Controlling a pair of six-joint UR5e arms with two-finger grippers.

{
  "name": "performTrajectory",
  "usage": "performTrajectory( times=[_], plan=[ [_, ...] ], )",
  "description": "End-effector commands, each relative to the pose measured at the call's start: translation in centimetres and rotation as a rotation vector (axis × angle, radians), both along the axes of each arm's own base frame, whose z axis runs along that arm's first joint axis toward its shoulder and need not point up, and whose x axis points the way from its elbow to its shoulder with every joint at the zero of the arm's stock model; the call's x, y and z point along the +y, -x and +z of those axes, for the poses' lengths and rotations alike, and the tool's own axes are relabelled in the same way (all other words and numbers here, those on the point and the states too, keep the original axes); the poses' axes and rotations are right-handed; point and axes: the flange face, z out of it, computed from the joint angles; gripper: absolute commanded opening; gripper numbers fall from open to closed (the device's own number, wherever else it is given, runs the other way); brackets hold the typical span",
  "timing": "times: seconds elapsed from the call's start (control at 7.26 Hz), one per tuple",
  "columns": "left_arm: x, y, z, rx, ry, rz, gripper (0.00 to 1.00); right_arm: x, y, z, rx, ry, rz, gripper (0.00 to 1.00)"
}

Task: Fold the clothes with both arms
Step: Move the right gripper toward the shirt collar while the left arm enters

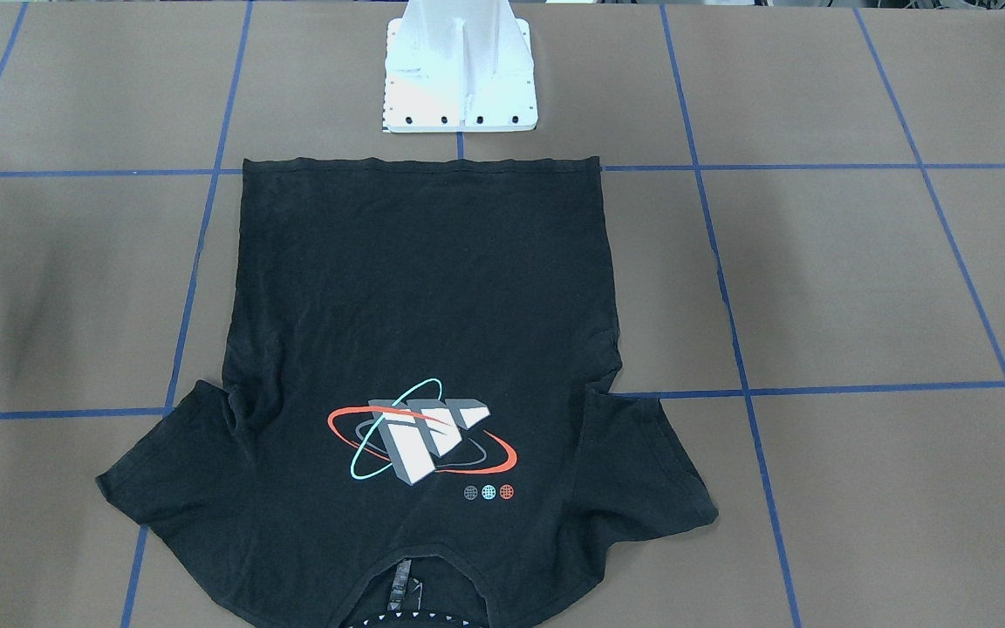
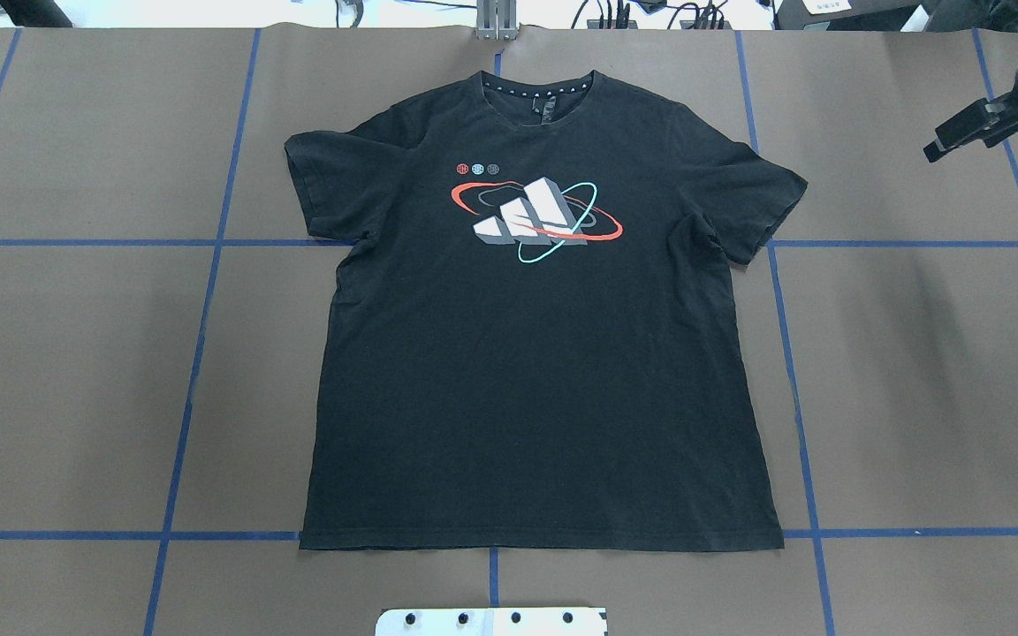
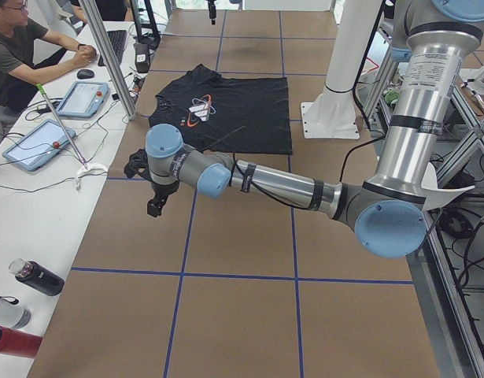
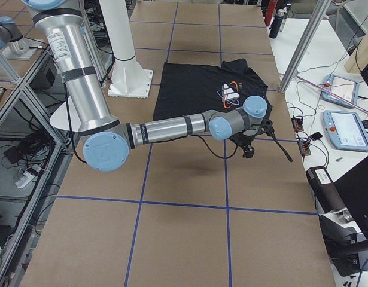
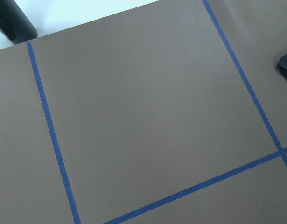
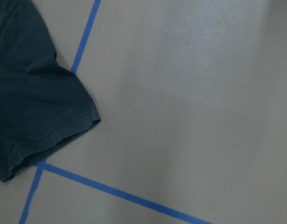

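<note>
On brown blue-taped tabletop (image 2: pixel 76 371), flat black T-shirt (image 2: pixel 535 380); L+R jaws open.

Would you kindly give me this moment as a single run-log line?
stage: fold not begun | T-shirt: flat, logo up | left gripper: off T-shirt, jaws open | right gripper: off T-shirt, jaws open

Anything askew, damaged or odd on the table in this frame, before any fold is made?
Nothing stands out. The T-shirt lies flat, print up, sleeves spread, with only light creases near the armpits. The left gripper and right gripper hang off to its sides, apart from the cloth.
</note>
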Motion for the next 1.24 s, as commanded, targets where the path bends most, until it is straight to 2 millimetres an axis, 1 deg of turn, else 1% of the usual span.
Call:
performTrajectory(
  times=[0.0, 0.14, 0.28, 0.41, 0.55, 0.69, 0.83, 1.1],
  plan=[
    [-1.9, -4.9, -0.5, 0.097, 0.015, -0.039, 1.00, -2.7, 4.1, -0.4, -0.021, 0.012, 0.091, 1.00],
    [-4.3, -7.0, -1.7, 0.139, 0.055, -0.063, 1.00, -3.2, 6.4, -1.5, 0.014, -0.001, 0.125, 1.00],
    [-5.4, -9.2, -2.2, 0.159, 0.076, -0.094, 1.00, -3.2, 7.6, -2.4, 0.002, -0.058, 0.121, 1.00],
    [-5.1, -11.2, -2.5, 0.194, 0.079, -0.140, 1.00, -2.7, 9.1, -3.1, -0.031, -0.097, 0.115, 1.00],
    [-5.4, -14.2, -4.2, 0.225, 0.105, -0.173, 1.00, -2.1, 11.5, -2.9, -0.036, -0.086, 0.130, 1.00],
    [-5.2, -16.5, -4.7, 0.221, 0.112, -0.179, 1.00, -1.4, 14.6, -2.3, 0.004, -0.120, 0.132, 1.00],
    [-5.3, -16.6, -4.9, 0.224, 0.109, -0.179, 1.00, -1.4, 16.0, -0.5, 0.059, -0.120, 0.148, 0.98],
    [-5.2, -16.6, -5.0, 0.225, 0.107, -0.179, 1.00, -1.8, 17.8, 0.3, 0.075, -0.103, 0.132, 0.88]
  ],
)
